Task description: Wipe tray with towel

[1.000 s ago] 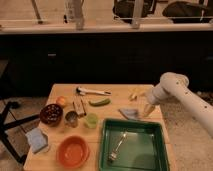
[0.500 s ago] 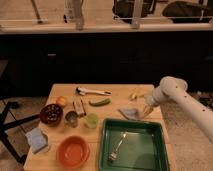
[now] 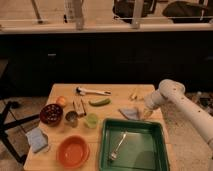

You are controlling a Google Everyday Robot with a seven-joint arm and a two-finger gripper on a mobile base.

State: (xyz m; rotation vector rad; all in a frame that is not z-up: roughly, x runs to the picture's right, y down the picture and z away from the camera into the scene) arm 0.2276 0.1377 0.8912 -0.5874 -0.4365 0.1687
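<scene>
The background is a dark cabinet front under a bright rail across the upper half of the frame. The wooden counter (image 3: 116, 100) fills the lower half. The green tray (image 3: 133, 122) sits at the lower right of the counter, with a metal utensil (image 3: 118, 146) lying in its left half. The towel (image 3: 129, 113), a crumpled grey-blue cloth, lies on the counter just above the tray's upper rim. The tool (image 3: 146, 112) is at the towel's right edge, on the arm entering from the right of the frame. Whether it is spread or closed cannot be told, nor whether it touches the cloth.

Step in hand, as judged: acquire the towel.
- Grip a raised fold near the middle of the cloth, so that enough fabric hangs below to form a wiping pad.
- Lift clear of the tray rim before moving down-frame into the tray.

Clearances:
- The counter's right edge runs close beside the tool and the tray. Avoid dragging the towel rightward.
- A green cup (image 3: 91, 120) stands just left of the tray's upper left corner.
- Open room is the tray's right half. The utensil restricts strokes on the left and is likely to shift if swept.
</scene>
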